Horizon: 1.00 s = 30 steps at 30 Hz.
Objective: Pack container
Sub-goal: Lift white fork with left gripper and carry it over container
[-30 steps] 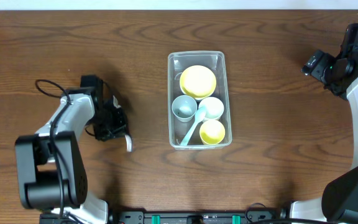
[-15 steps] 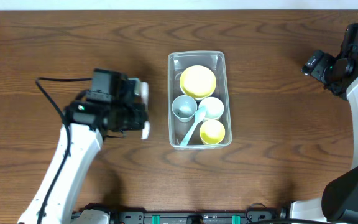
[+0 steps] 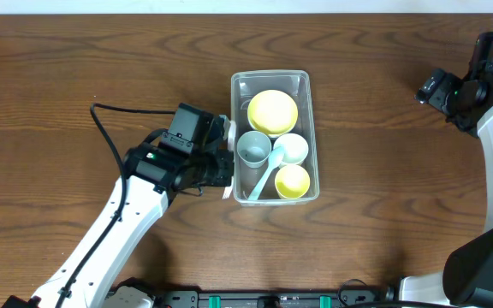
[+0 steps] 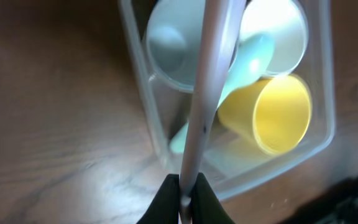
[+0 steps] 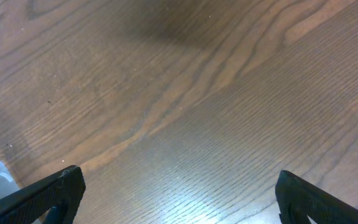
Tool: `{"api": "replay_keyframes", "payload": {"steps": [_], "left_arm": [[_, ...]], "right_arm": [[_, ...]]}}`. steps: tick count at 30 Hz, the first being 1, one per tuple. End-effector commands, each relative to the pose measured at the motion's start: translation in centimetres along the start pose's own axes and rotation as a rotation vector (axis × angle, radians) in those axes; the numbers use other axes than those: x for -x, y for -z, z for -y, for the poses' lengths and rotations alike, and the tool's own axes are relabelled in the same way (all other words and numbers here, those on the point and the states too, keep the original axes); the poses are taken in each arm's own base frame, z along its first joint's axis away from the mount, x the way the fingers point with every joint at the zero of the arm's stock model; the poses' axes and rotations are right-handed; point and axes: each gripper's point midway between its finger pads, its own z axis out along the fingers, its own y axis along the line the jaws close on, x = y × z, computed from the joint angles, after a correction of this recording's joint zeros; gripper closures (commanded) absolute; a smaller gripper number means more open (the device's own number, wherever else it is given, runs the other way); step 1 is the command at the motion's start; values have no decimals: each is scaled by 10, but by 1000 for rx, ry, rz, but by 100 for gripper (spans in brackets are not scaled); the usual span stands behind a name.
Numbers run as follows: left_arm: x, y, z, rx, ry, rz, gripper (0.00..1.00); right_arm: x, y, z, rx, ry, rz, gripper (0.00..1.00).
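Dark wood-grain table [image 3: 75, 68] carries the clear container [image 3: 255, 83].

A dark brown wooden table [image 3: 75, 68]. Tableware sits tightly grouped: a yellow bowl [image 3: 272, 111] at the back, a pale blue cup [image 3: 252, 148] beside a white bowl [image 3: 294, 148], a yellow cup [image 3: 293, 180] in front, and a pale blue spoon [image 3: 264, 180] lying between them. In the left wrist view, a thin pale strip [image 4: 207, 81] crosses in front of them.

l wrist view: pale thin strip [image 4: 207, 81] pinched in left gripper [image 4: 182, 190] is blurred, runs off top edge, can't id it. it hides part of blue cup [image 4: 166, 46]. container [image 4: 143, 118] cut off at top. r wrist view: right gripper [image 5: 179, 186] fingers cropped at btm edge.
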Motion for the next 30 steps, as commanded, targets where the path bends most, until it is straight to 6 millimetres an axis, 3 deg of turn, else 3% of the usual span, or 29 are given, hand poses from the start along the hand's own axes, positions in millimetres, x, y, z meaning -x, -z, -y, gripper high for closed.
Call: {"api": "replay_keyframes", "payload": {"steps": [1,8,14,21,26,30], "left_arm": [[16,-1,7,-6,34,55,94],[34,-21,20,-41,-6,96,94],[26,-48,15,-16,-15,24,94],[24,-51,13,-10,-31,10,94],[22,-51,13,-8,-36,4,67],[22,-51,13,-8,-36,4,66]], "right_arm": [[0,-2,2,-7,-3,-4,1],[0,-2,2,-7,-3,-4,1],[0,-2,2,-7,-3,-4,1],[0,-2,2,-6,-3,-4,1],[0,-2,2,-7,-3,-4,1],[0,-2,2,-7,-3,-4,1]]}}
